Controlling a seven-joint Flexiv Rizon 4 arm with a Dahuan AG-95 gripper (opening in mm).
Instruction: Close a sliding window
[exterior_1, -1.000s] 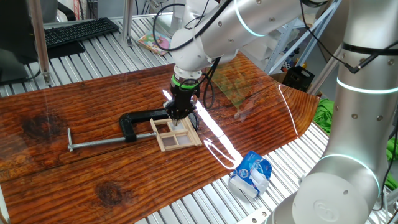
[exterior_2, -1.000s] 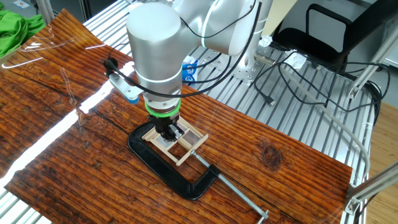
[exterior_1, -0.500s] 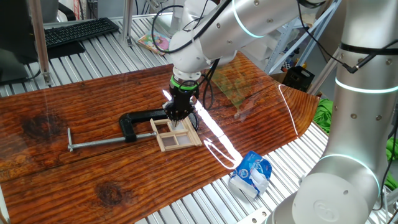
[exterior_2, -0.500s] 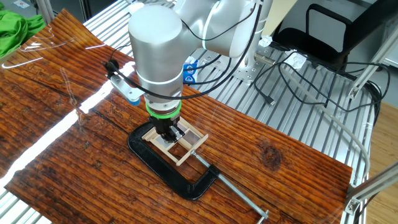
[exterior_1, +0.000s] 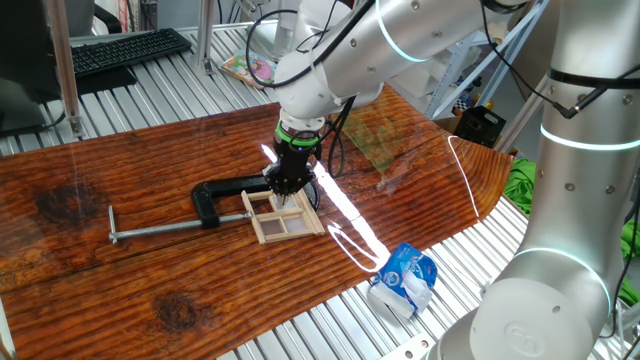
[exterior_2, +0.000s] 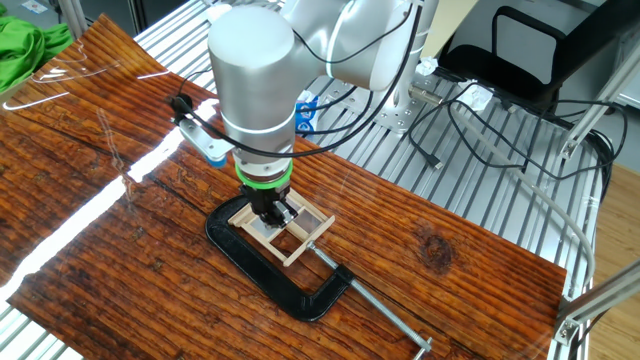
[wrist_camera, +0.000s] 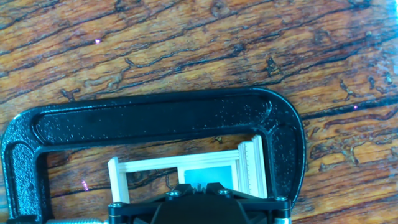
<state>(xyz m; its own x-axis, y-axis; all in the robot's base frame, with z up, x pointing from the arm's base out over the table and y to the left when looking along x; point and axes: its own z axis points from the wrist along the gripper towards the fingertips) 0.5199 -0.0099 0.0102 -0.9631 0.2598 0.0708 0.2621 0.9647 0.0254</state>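
The sliding window (exterior_1: 287, 218) is a small light-wood frame with cross bars, lying flat on the wooden table and held inside a black C-clamp (exterior_1: 213, 190). It also shows in the other fixed view (exterior_2: 300, 232) and the hand view (wrist_camera: 186, 167). My gripper (exterior_1: 286, 190) points straight down onto the window's far half, fingertips at the panes (exterior_2: 272, 214). In the hand view the gripper (wrist_camera: 200, 185) has its jaws drawn almost together, over a pale blue pane. The window's near part is hidden behind the hand in that view.
The clamp (wrist_camera: 155, 115) arcs around the window, and its screw rod (exterior_1: 160, 230) runs left. A blue-and-white bag (exterior_1: 405, 278) lies at the table's front edge. A second arm (exterior_1: 570, 200) stands to the right. A keyboard (exterior_1: 125, 48) is at the back left.
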